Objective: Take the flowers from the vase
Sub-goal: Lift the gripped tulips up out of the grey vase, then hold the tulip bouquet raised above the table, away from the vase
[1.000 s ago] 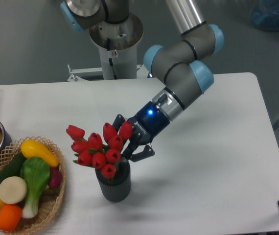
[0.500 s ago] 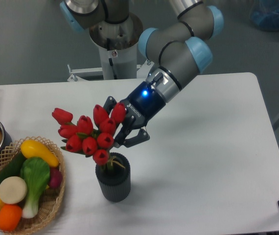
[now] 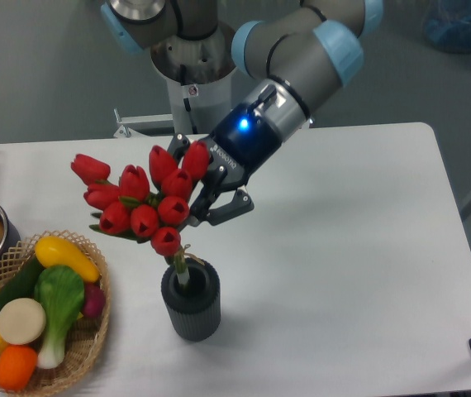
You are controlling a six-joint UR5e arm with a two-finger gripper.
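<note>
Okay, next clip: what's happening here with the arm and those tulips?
The gripper is shut on the flowers, a bunch of red tulips, holding them above the vase. The stem ends still dip into the vase mouth, so they are not fully out. A wicker basket of toy vegetables sits to the left.

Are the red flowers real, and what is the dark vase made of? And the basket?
The flowers look fake: smooth, evenly red buds, probably plastic or foam. The vase looks like matte dark grey plastic or ceramic with ribbed sides; which one is unclear. The basket is woven tan wicker; the weave shows.
</note>
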